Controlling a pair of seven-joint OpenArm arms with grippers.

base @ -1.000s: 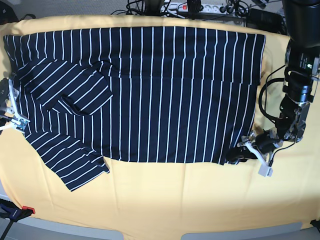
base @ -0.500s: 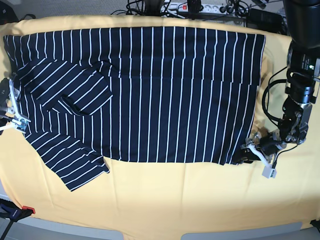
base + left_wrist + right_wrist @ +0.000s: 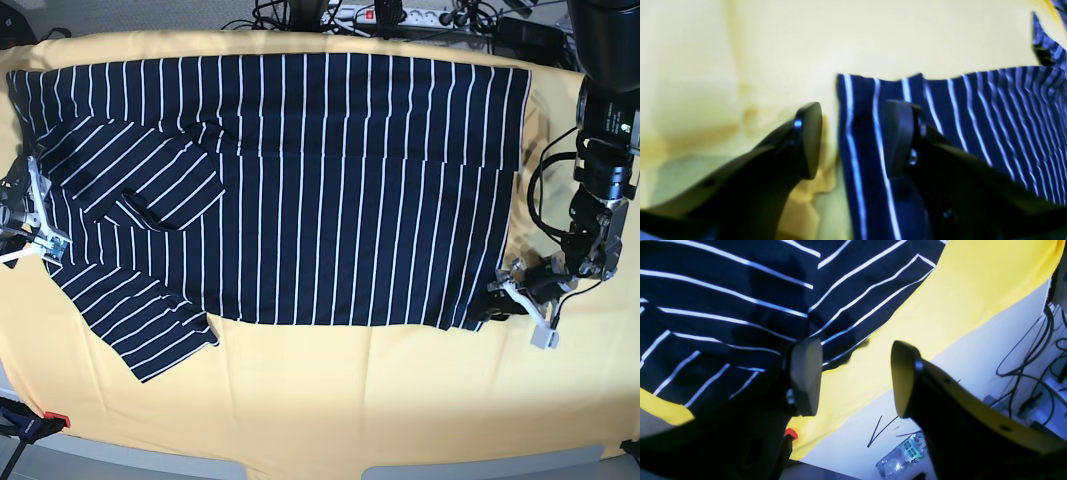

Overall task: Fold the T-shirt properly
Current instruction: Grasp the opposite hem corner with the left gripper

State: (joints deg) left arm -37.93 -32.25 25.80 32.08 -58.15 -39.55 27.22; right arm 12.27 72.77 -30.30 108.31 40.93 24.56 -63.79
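Yellow cloth [image 3: 330,400] covers the table under my flat T-shirt [image 3: 300,180]. My left gripper [image 3: 515,305] and right gripper [image 3: 30,225], both part open, straddle opposite front-edge corners; next I'd close, then lift together.

A plain yellow cloth [image 3: 330,400] covers the work surface, rumpled along its near edge, and a red-tipped clamp [image 3: 30,422] grips its near corner on the base view's left. Beyond the far edge, a white power strip [image 3: 395,14] lies among a tangle of black cables [image 3: 290,12]. Down on the floor, a crumpled clear plastic bottle [image 3: 898,455] shows in the right wrist view.
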